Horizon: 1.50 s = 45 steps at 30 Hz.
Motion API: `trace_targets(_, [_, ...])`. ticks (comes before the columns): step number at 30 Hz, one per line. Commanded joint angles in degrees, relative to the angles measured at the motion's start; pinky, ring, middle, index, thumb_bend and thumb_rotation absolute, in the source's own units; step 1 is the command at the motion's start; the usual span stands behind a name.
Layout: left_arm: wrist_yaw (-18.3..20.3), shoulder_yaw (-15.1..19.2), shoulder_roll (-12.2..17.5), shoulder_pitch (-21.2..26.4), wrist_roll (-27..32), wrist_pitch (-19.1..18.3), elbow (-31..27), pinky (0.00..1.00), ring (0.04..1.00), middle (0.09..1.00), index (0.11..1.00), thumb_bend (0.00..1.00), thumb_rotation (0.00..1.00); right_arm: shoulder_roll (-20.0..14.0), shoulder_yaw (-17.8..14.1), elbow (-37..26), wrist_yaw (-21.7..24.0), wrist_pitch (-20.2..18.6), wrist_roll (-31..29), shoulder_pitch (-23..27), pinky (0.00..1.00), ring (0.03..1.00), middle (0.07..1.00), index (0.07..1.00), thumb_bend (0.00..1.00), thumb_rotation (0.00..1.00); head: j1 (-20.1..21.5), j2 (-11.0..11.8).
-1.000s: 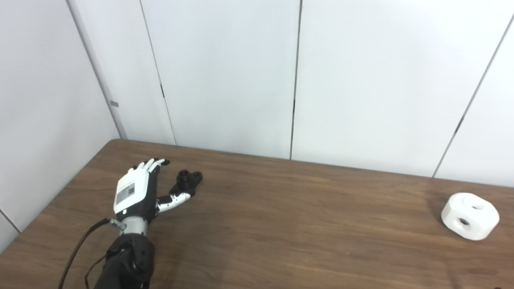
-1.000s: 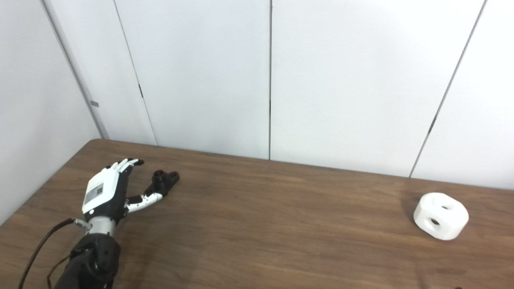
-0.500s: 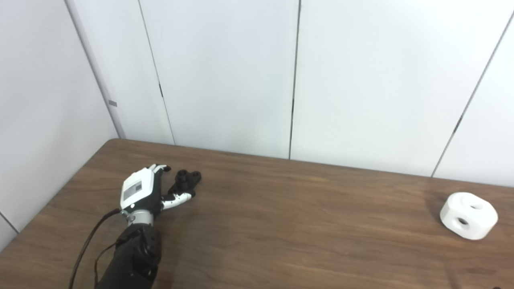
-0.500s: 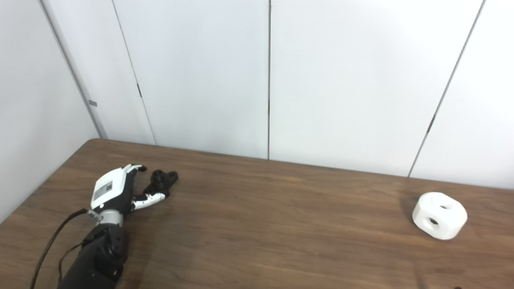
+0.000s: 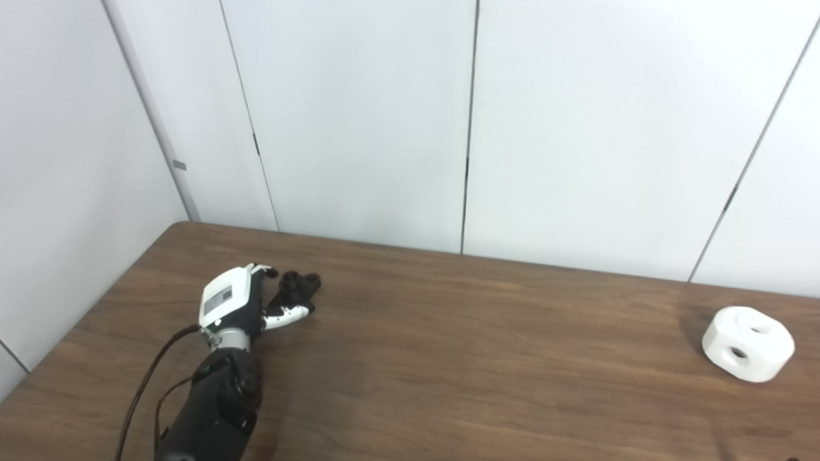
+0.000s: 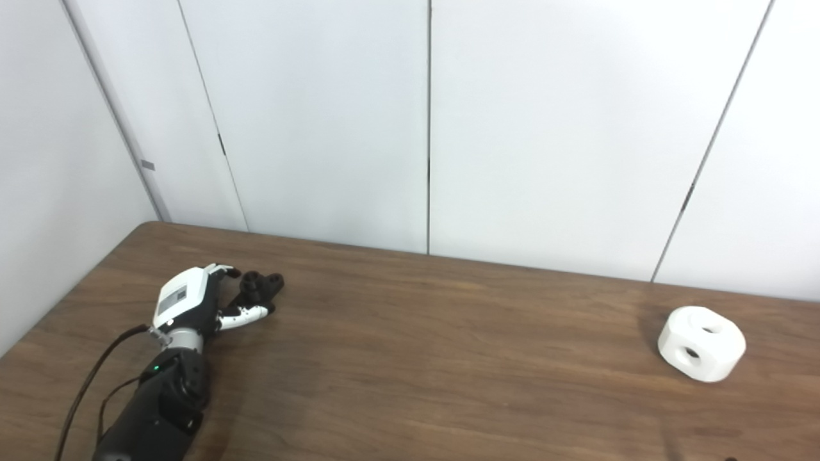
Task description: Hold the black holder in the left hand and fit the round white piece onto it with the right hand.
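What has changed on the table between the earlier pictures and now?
The left robot hand has moved forward and right, closer to the black holder, and its fingers have drawn in around it; whether it already grips the holder, I cannot tell. The holder lies where it was. The round white piece has not moved. The right robot hand is not in view.

left hand (image 5: pixel 234 301) partly closed beside black holder (image 5: pixel 296 289) | white piece (image 5: pixel 747 343) far right
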<state>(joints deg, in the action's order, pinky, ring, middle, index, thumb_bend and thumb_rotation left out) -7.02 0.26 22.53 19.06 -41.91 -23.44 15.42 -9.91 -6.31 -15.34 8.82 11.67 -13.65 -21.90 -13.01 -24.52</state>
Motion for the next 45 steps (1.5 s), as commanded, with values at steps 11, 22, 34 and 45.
trace_targets(11, [-3.3,-1.0,2.0,3.2,0.3,0.1,0.3,1.00,0.950,0.904,0.677,0.83,0.36,0.2,0.3,-1.2,0.0,-0.5,0.4,-1.1,0.98,0.972,0.974,1.000,0.58,1.00,0.1,-0.5])
trace_targets(22, [-3.6,-1.4,2.0,2.8,0.7,-1.5,-0.4,1.00,0.946,0.885,0.623,0.82,0.30,0.1,0.4,-1.0,0.1,0.0,0.6,-1.1,0.97,0.966,0.973,1.000,0.57,1.00,0.1,-0.7])
trace_targets(34, [-5.9,-1.8,2.3,2.6,1.2,0.2,0.3,0.97,0.931,0.855,0.598,0.78,0.18,0.0,0.4,-1.4,0.2,-0.1,0.4,-1.3,0.97,0.972,0.974,1.000,0.55,1.00,0.2,-0.9])
trace_targets(45, [-8.2,-0.9,1.4,2.3,4.3,3.0,0.7,0.94,0.911,0.810,0.486,0.52,0.05,0.0,0.2,-1.9,0.0,-0.2,0.3,-1.6,0.97,0.975,0.977,1.000,0.54,1.00,0.2,-1.2])
